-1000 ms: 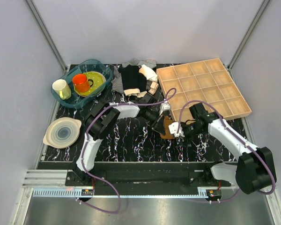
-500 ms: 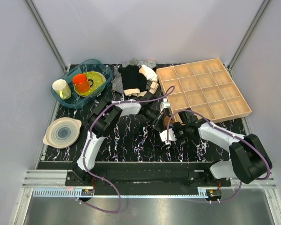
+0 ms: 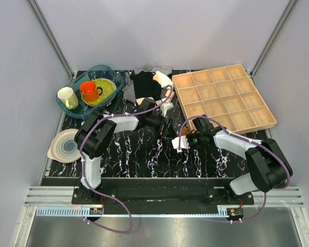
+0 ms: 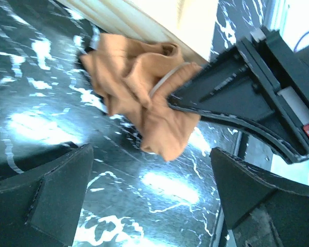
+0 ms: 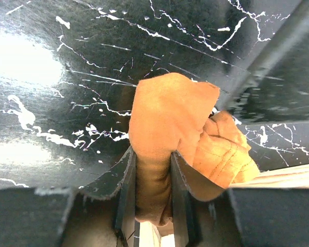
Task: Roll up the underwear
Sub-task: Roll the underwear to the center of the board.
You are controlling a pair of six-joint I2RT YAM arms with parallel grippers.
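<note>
The underwear [image 4: 139, 92] sits as a loose, crumpled rust-brown bundle just off the near left corner of the wooden tray [image 3: 208, 70]. It lies close against the tray's wall, though I cannot tell whether it touches. A pale strip of waistband shows among the folds. It is a wad, not a tidy roll.

The right end effector [image 5: 152, 164] is closed on the bundle, with a thick fold of cloth pinched between its two fingers on the side nearest the tray corner. The left end effector [image 4: 150, 159] stands wide open and empty on the side of the bundle away from the tray. Its fingers straddle the view, clear of the fabric.

A second ago the overhead view showed the bundle plainly, with both end effectors crowded against it. Since then the right arm has folded in and slid along the tray's near edge toward that corner, so it now covers most of the cloth from above. The left arm has swung its elbow back, away from the tray, and its fingers have drawn off the cloth.

This reads as the right side now holding the garment alone while the left resets for another tuck. The roll looks unfinished and the cloth needs tightening. All of this rests on the black marbled tabletop [image 3: 139, 154] in front of the tray.
</note>
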